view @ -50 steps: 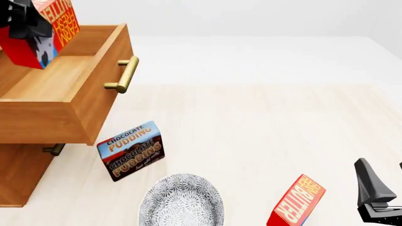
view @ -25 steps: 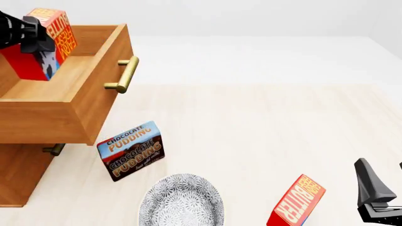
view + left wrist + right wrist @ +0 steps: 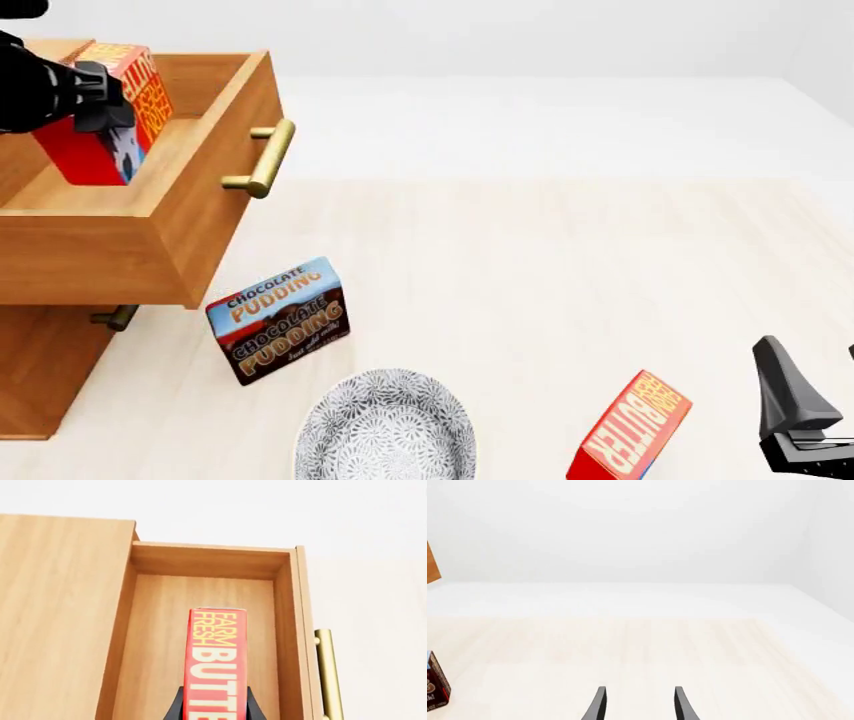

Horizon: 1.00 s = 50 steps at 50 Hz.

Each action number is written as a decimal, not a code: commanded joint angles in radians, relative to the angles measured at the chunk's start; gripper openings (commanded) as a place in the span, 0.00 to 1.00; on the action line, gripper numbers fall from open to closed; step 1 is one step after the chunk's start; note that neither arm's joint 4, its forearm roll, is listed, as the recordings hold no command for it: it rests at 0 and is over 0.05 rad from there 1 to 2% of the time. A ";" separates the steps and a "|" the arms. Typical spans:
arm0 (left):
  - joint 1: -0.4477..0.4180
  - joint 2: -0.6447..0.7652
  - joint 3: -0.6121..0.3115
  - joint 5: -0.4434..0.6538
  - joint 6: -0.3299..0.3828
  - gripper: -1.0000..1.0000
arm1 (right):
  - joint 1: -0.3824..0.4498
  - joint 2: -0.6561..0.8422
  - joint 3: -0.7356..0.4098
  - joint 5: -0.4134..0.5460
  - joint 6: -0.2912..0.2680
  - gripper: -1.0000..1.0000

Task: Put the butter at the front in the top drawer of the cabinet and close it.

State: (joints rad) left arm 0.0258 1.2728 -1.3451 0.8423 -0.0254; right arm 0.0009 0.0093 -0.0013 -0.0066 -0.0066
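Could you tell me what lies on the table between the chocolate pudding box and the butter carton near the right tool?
In the front view, the patterned bowl sits between the chocolate pudding box and the butter carton, slightly nearer the camera than both.

The butter [image 3: 217, 665] held over the top drawer [image 3: 207, 630] read "FARM FRESH BUTTE…". Its twin carton [image 3: 633, 427] near the counter's front edge showed no readable words. The box [image 3: 279, 320] read "CHOCOLATE PUDDING" twice.
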 commanded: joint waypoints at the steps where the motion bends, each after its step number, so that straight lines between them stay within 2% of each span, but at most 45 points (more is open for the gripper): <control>1: -0.004 -0.006 0.029 -0.050 -0.004 0.00 | 0.000 0.000 0.000 0.000 0.000 1.00; 15: 0.008 0.013 0.033 -0.065 0.005 0.00 | 0.000 0.000 0.000 0.000 0.000 1.00; 16: 0.027 0.013 0.035 -0.061 0.025 0.00 | 0.000 0.000 0.000 0.000 0.000 1.00; 50: 0.013 0.053 0.111 -0.137 0.015 0.00 | 0.000 0.000 0.000 0.000 0.000 1.00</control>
State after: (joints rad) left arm 0.0405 1.3270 -1.2474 0.7268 -0.0277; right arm 0.0008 0.0093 -0.0013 -0.0066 -0.0066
